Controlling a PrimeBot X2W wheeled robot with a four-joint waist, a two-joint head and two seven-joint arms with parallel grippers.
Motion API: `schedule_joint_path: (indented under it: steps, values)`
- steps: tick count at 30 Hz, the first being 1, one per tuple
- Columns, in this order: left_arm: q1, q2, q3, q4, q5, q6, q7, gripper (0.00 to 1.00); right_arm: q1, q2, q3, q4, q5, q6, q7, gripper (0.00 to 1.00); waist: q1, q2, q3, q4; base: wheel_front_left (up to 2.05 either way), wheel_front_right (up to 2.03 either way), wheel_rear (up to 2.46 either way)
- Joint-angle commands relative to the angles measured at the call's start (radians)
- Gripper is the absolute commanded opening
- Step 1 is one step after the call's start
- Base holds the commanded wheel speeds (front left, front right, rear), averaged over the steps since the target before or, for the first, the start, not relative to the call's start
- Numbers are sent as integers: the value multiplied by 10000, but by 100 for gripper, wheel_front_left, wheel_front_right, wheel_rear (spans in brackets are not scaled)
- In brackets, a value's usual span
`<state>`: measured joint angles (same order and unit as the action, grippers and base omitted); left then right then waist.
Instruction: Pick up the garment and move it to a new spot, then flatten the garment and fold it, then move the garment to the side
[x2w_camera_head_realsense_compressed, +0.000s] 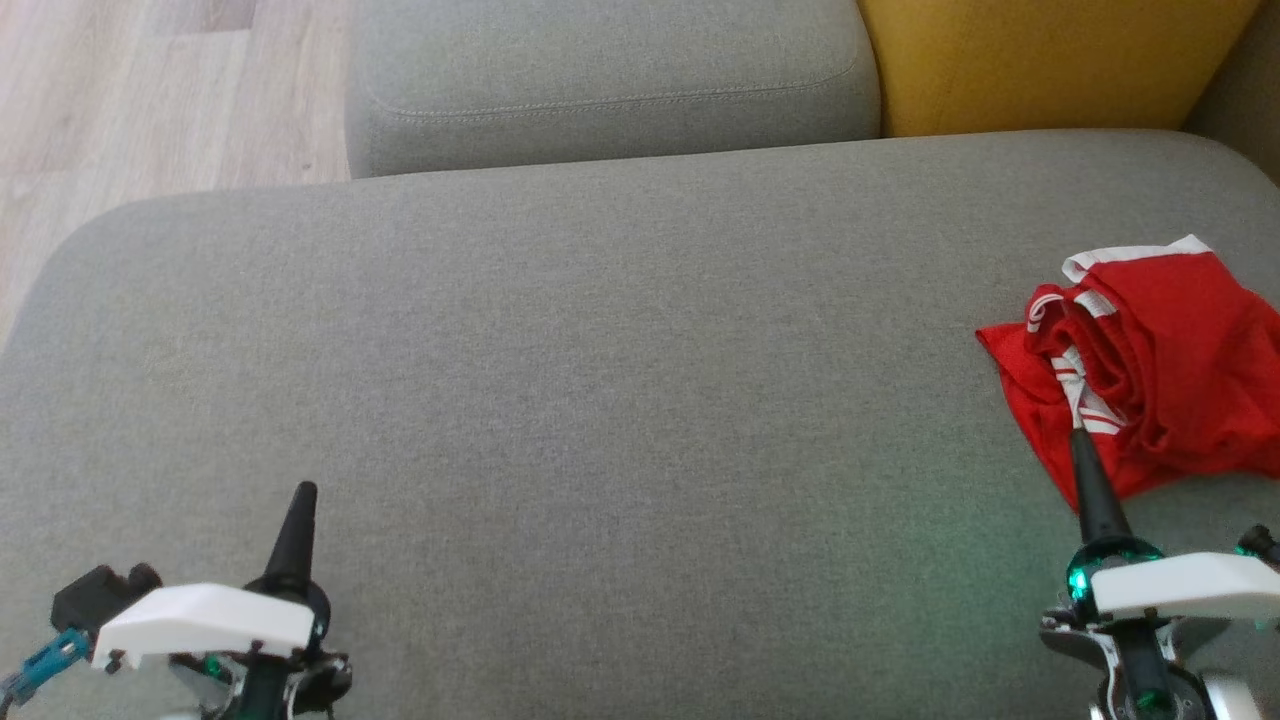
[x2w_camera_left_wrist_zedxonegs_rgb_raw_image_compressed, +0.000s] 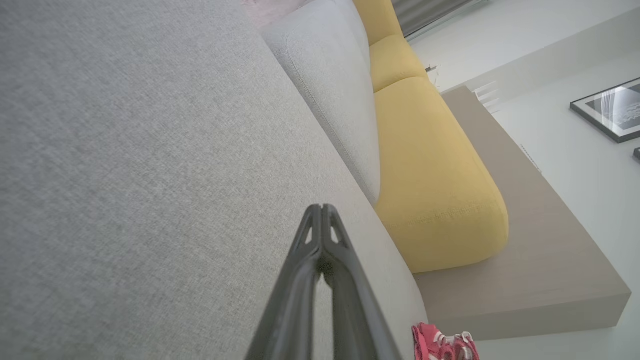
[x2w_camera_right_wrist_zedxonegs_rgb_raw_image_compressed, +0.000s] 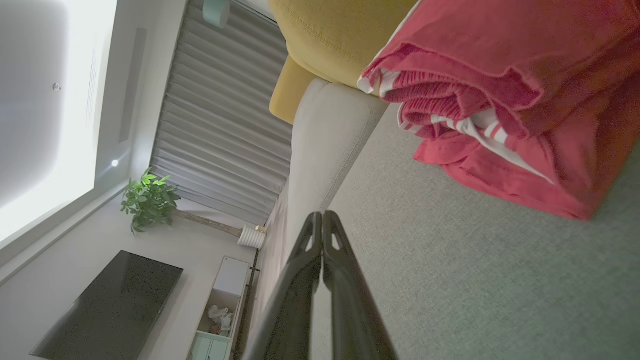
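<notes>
The garment is a red shirt with white trim, loosely folded in a bundle at the right edge of the grey sofa seat. The right wrist view shows the garment close up, bunched with its striped collar folded in. My right gripper is shut and empty, its tip reaching past the bundle's near edge in the head view. In the right wrist view the right gripper hangs above the seat, apart from the cloth. My left gripper is shut and empty at the lower left, and the left gripper points along the seat.
A grey back cushion and a yellow cushion stand behind the seat. Wooden floor lies at the far left. A wide stretch of bare seat lies between the two grippers. A bit of the red garment peeks in at the left wrist view's bottom.
</notes>
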<state>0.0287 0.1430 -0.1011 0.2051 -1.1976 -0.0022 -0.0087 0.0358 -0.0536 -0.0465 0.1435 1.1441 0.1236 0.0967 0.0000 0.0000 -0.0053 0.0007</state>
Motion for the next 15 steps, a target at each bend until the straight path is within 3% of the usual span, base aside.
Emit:
schedule_joint_path:
  steps: [1, 15]
  values:
    - [-602, 39, 443, -221, -250, -152, 74, 0, -612, -215, 68, -251, 316, 49, -101, 0, 0, 0, 3, 0, 0, 0, 0]
    - [-878, -252, 983, 6, -1758, -572, 424, 0, -906, -217, -77, 210, 2030, 57, -107, 0, 0, 0, 33, -3, 0, 0, 0]
